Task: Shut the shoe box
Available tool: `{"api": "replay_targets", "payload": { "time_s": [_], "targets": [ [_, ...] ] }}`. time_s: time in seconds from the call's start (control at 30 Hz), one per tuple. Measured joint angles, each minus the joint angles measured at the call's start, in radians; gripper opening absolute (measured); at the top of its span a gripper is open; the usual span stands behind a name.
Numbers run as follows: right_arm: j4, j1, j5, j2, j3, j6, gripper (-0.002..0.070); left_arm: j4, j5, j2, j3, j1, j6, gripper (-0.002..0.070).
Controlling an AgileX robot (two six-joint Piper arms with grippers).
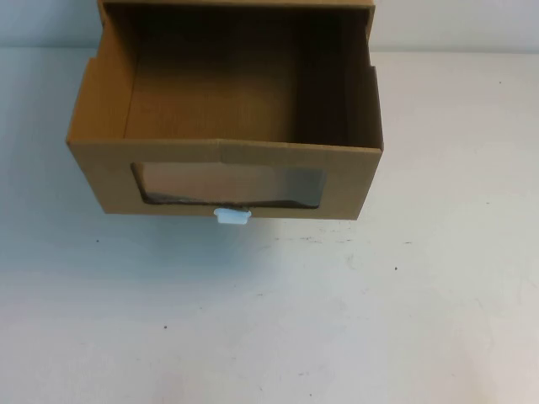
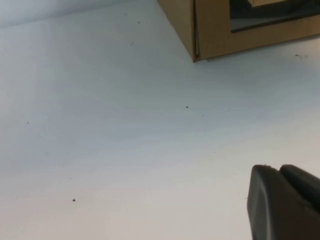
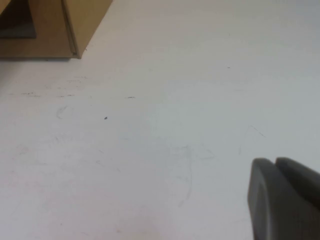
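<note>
The shoe box (image 1: pixel 227 109) is a brown cardboard drawer box at the table's far middle. Its drawer is pulled out toward me and is empty inside. The front has a clear window (image 1: pixel 227 185) with a small white pull tab (image 1: pixel 232 216) below it. Neither arm shows in the high view. In the left wrist view my left gripper (image 2: pixel 278 168) is shut and empty, over bare table short of the box's corner (image 2: pixel 200 30). In the right wrist view my right gripper (image 3: pixel 274 161) is shut and empty, over bare table away from the box's other corner (image 3: pixel 70 25).
The white table (image 1: pixel 269 320) stretches in front of the box and to both its sides. It has small dark specks and faint scuffs. A pale wall runs behind the box.
</note>
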Motion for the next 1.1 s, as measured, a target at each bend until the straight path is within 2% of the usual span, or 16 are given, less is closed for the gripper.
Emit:
{"api": "replay_targets", "payload": {
  "time_s": [0.43, 0.57, 0.73, 0.93, 1.1],
  "targets": [
    [0.000, 0.000, 0.000, 0.000, 0.000, 0.000, -0.0011, 0.000, 0.000, 0.000, 0.000, 0.000, 0.000, -0.0002],
    [0.000, 0.000, 0.000, 0.000, 0.000, 0.000, -0.0011, -0.010, -0.057, 0.000, 0.000, 0.000, -0.006, -0.0002],
    [0.000, 0.000, 0.000, -0.002, 0.000, 0.000, -0.0011, -0.192, -0.122, 0.000, 0.000, 0.000, -0.078, -0.0002],
    [0.000, 0.000, 0.000, -0.002, 0.000, 0.000, -0.0011, -0.505, -0.174, 0.000, 0.000, 0.000, -0.123, -0.0002],
    [0.000, 0.000, 0.000, -0.002, 0.000, 0.000, -0.0011, -0.586, -0.248, 0.000, 0.000, 0.000, -0.135, -0.0002]
  ]
}}
